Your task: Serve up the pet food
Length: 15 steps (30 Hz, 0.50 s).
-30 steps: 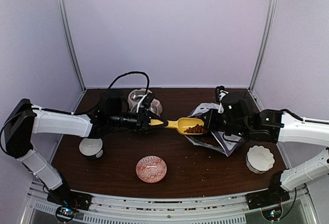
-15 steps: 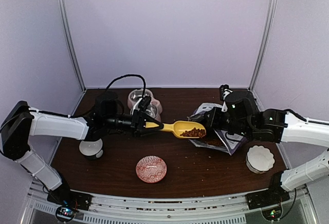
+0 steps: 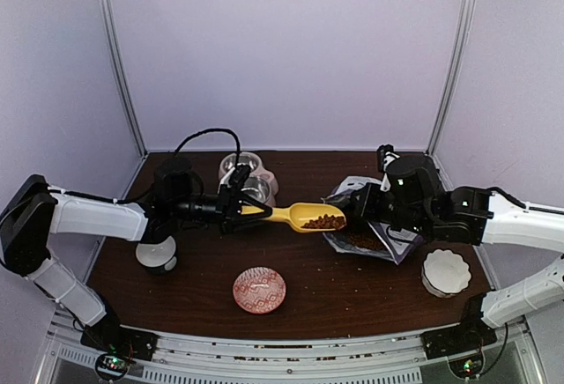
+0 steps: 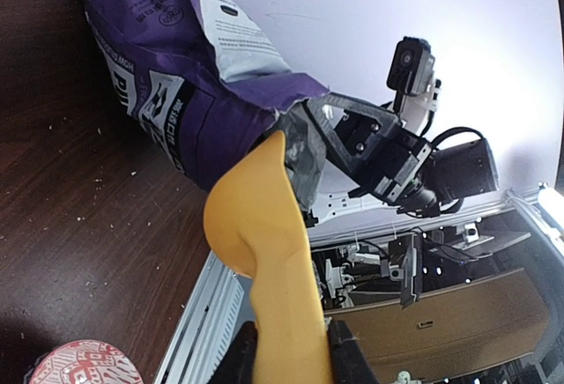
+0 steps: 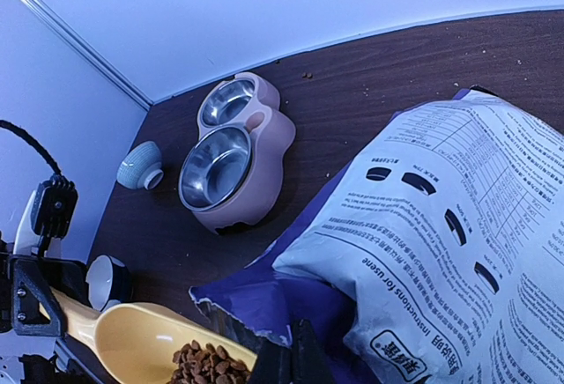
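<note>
My left gripper (image 3: 242, 211) is shut on the handle of a yellow scoop (image 3: 308, 217), which is held level above the table. A pile of brown pet food (image 3: 324, 222) lies in the scoop's bowl, just left of the mouth of the purple bag (image 3: 366, 241). In the left wrist view the scoop (image 4: 264, 252) runs up from between my fingers (image 4: 339, 358) toward the bag (image 4: 176, 93). My right gripper (image 5: 291, 358) is shut on the bag's torn purple edge (image 5: 264, 300). The scoop (image 5: 132, 336) with its pet food (image 5: 207, 365) sits just beside it.
A pink double feeder (image 3: 247, 177) with two steel bowls stands at the back, behind the scoop. A red patterned dish (image 3: 259, 290) lies front centre, a white fluted bowl (image 3: 445, 271) front right, a small cup (image 3: 157, 254) at left. A blue bowl (image 5: 141, 166) sits near the feeder.
My left arm has drawn the loaded scoop leftward out of the bag's mouth. The right gripper has kept its hold on the bag's edge.
</note>
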{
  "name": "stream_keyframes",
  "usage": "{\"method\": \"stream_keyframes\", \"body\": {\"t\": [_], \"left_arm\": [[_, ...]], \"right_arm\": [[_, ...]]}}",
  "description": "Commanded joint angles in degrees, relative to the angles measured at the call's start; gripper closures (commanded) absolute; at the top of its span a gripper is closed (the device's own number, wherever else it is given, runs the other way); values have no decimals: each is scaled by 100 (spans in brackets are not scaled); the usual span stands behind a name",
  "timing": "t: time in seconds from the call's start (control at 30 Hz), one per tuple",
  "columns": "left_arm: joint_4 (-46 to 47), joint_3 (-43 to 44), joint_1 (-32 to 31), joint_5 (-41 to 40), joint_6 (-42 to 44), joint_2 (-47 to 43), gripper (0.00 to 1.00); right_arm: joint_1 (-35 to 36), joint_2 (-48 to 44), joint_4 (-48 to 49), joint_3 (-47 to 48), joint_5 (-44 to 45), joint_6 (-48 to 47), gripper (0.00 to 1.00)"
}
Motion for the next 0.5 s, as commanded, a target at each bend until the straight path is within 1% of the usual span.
{"method": "stream_keyframes", "body": {"t": [0.0, 0.23, 0.47], "left_arm": [[607, -81, 124, 63, -290, -182, 100], [907, -106, 125, 94, -539, -214, 100], [1533, -128, 98, 113, -940, -103, 100]], "right_arm": [[-16, -223, 276, 226, 312, 114, 100], [-20, -224, 257, 226, 320, 123, 100], [-16, -225, 246, 234, 328, 123, 100]]}}
